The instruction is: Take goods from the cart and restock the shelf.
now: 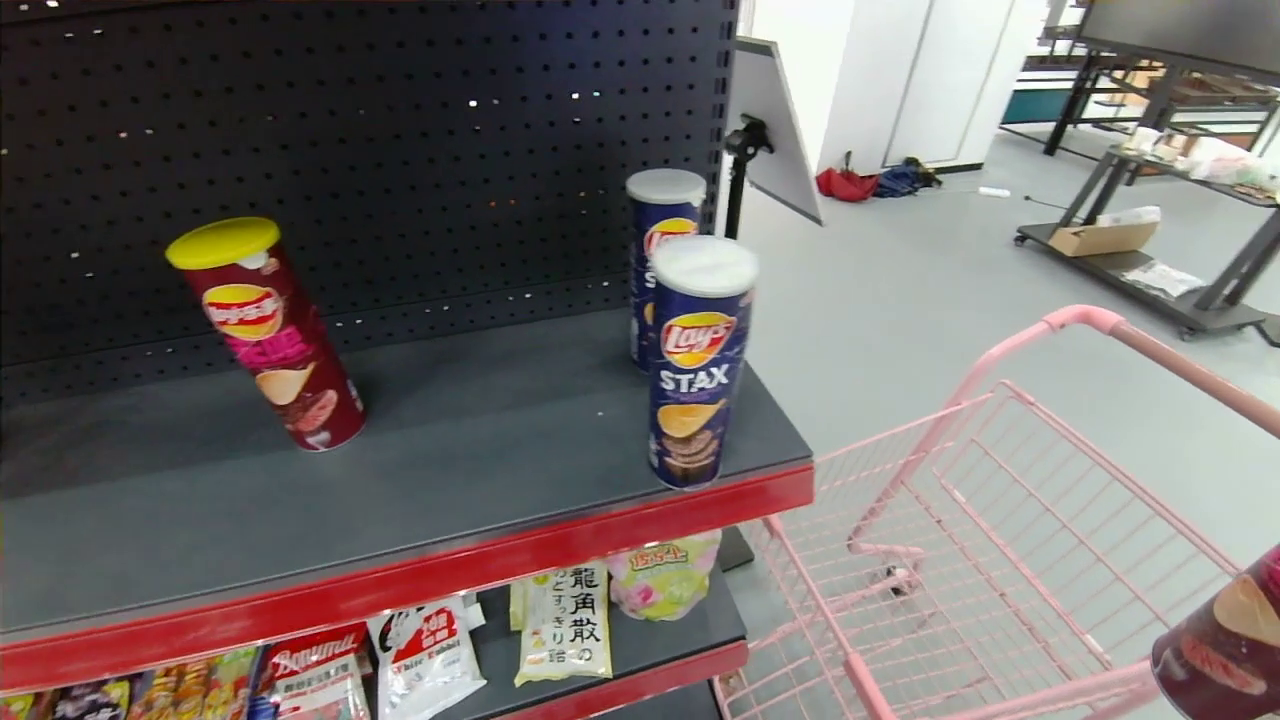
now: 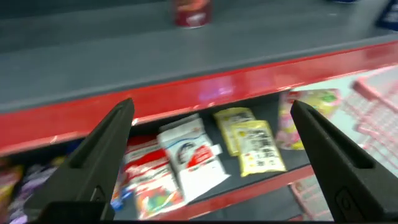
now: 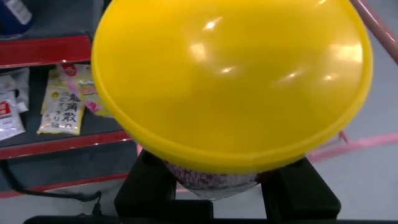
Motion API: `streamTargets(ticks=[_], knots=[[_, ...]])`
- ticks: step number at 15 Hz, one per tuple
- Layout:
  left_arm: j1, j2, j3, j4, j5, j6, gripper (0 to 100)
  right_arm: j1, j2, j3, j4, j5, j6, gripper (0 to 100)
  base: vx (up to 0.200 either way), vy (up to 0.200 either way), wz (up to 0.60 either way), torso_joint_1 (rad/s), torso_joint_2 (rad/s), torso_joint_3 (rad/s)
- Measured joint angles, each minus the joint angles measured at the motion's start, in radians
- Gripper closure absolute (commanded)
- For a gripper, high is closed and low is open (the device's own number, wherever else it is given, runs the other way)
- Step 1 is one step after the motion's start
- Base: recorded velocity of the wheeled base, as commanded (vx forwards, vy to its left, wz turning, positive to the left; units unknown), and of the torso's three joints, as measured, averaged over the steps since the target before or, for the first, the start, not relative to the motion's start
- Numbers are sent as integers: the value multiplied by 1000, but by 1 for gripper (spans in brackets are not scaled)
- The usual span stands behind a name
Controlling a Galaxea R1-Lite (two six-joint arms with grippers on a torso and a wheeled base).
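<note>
Your matte grey shelf (image 1: 450,470) carries a red lip; the pink wire cart (image 1: 1000,520) stands right of it. Off the shelf's right end, your right gripper (image 3: 227,186) clamps a cylindrical, yellow-lidded maroon chip can (image 3: 230,81), its body mostly hidden. Your left gripper (image 2: 211,155) gapes before the shelf's lip.

Dark grey metal shelf with a red front edge (image 1: 480,470), carrying three crisp cans, each standing on its base. Maroon cylindrical can with a yellow plastic lid (image 1: 275,335): left half, mid-depth. Dark blue cylindrical can with a white lid (image 1: 695,365): front right corner, at the red edge. Second dark blue white-lidded can (image 1: 660,215): just behind it, toward the back edge. Pink wire cart (image 1: 1085,318): just beyond the shelf's right edge. Second maroon yellow-lidded can (image 1: 1225,640) (image 3: 230,81): clamped in the jaws of the right gripper (image 3: 217,193), at the cart's near side.
</note>
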Motion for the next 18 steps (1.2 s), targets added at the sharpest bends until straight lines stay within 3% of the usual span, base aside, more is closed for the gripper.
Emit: streamTargets(ticks=[7,18], knots=[[1,0,0,0,0,1,0,3,-76,55,1,7,-6,100,0,0,86,0,0,0],[0,0,0,0,0,6,0,10,-213,137,-2,33,0,100,0,200,0,-2,-1,3]])
